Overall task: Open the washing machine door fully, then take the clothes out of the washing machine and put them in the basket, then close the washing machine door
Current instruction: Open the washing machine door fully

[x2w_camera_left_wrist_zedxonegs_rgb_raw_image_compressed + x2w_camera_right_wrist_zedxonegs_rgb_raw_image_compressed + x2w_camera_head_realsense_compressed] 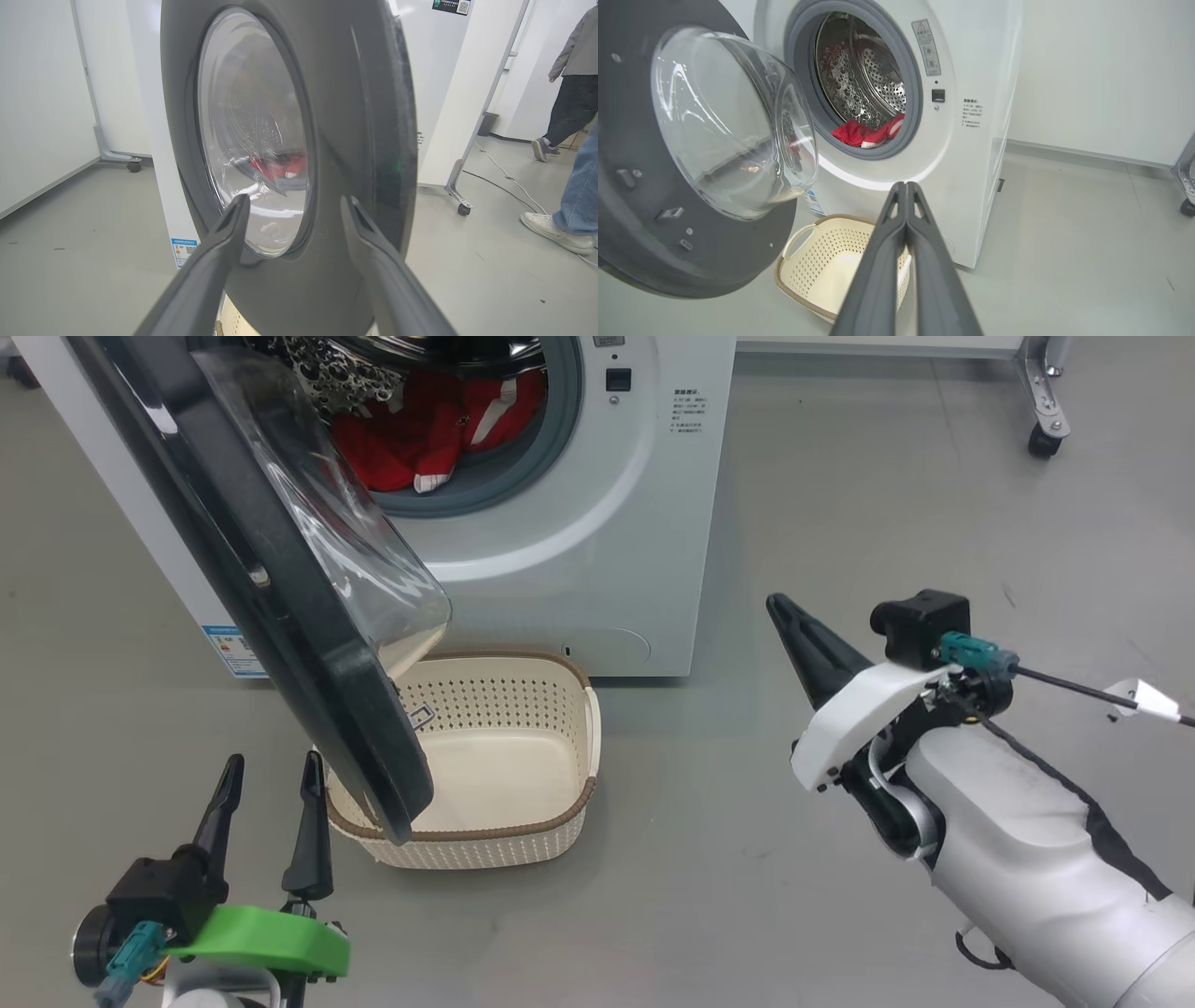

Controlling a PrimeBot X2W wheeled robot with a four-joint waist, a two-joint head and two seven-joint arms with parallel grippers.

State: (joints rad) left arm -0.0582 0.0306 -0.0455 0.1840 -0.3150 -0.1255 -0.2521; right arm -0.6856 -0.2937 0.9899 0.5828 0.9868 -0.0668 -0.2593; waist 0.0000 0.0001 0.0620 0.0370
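Head looks down; 3 views share door [289, 625]

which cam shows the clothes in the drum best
The head view: the clothes look largest, red with white panels, only their left edge behind the washing machine door glass. The right wrist view shows a smaller, unblocked red heap; the left wrist view just a red patch through the glass.

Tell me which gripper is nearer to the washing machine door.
Left. The left gripper is close beside the door's lower edge; the right gripper is far off to the right.
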